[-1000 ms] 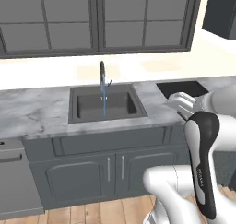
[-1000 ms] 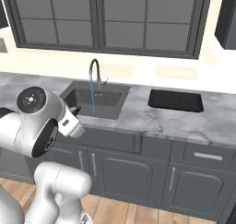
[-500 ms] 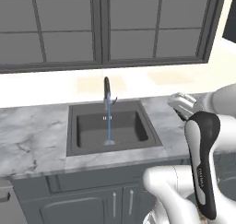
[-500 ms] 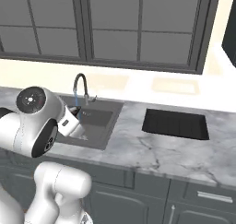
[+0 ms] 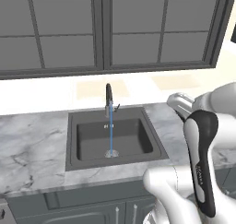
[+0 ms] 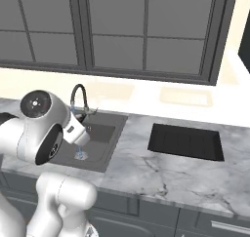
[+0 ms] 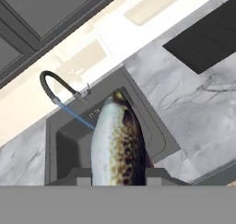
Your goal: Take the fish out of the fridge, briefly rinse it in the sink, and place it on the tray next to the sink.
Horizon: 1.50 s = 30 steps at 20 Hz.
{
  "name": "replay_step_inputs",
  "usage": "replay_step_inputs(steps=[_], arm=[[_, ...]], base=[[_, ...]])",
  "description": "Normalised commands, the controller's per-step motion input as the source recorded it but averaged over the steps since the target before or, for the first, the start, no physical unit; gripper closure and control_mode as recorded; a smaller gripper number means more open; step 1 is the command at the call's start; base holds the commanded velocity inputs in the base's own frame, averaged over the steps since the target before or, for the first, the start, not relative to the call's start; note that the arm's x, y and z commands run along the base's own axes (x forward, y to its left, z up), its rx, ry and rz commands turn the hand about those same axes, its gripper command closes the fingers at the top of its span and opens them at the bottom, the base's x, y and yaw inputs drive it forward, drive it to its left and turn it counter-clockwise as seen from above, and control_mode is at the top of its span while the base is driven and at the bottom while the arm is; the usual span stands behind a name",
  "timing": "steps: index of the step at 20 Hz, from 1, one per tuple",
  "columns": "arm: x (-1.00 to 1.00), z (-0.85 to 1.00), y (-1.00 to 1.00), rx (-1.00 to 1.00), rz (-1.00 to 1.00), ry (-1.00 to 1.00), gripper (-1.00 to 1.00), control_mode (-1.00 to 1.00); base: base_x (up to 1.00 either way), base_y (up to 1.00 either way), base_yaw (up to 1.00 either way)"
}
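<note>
Up close in the hand view, the end effector (image 7: 118, 176) is clamped on the fish (image 7: 117, 142), a silvery body with brown speckles hanging over the sink (image 7: 60, 144). Water's running from the faucet (image 5: 109, 98) into the basin. Compared to half a second ago, the base has rolled closer, so the sink and the marbled bench (image 6: 161, 170) look bigger in both base views. Tray (image 6: 185, 141) sits on the bench right of the sink.

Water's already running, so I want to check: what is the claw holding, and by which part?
The fish, gripped at its near end by the claw; head or tail cannot be told.
</note>
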Motion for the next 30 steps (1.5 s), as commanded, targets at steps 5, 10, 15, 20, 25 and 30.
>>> replay_step_inputs(steps=[5,10,15,20,25,30], arm=[[0.29,-0.05,-0.44,0.16,0.23,0.1,1.0,-1.0],[0.5,-0.19,-0.44,0.2,0.45,0.2,1.0,-1.0],[0.72,-0.27,-0.1,0.1,0.37,0.22,1.0,-1.0],[0.42,-0.32,0.45,0.0,0.14,0.22,1.0,-1.0],[0.66,-0.5,0.76,0.0,0.2,0.29,1.0,-1.0],[0.54,-0.45,0.6,0.02,0.18,0.18,1.0,-1.0]], base=[[0.0,0.0,0.0],[0.0,0.0,0.0],[0.0,0.0,0.0],[0.0,0.0,0.0],[0.0,0.0,0.0],[0.0,0.0,0.0]])
